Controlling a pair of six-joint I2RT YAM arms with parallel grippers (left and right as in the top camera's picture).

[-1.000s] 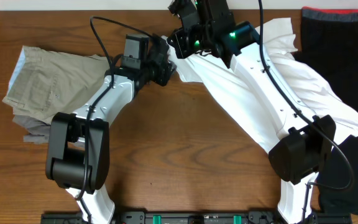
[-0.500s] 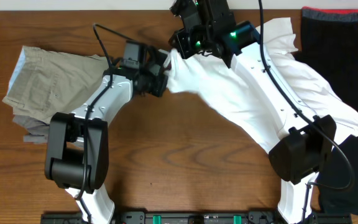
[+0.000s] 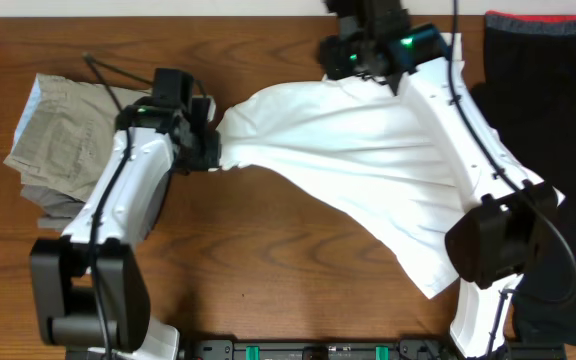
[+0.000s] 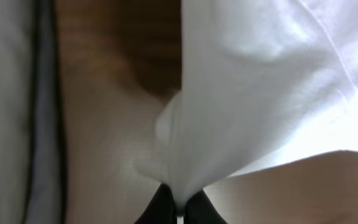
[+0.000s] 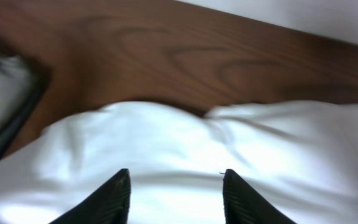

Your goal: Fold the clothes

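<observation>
At the left edge of the overhead view I see folded khaki trousers on the wooden table. Just right of them, my left gripper is pinched together on a bunched edge of the white T-shirt. The left wrist view shows the cloth fanning up from the closed fingertips. From that pinch the shirt stretches rightward across the centre of the frame, and its lower corner trails toward the lower right beside the right arm. At upper centre-right, my right gripper hangs over the shirt's far edge with its fingers apart and white cloth lying beneath them. A black garment with a red band fills the right edge.
</observation>
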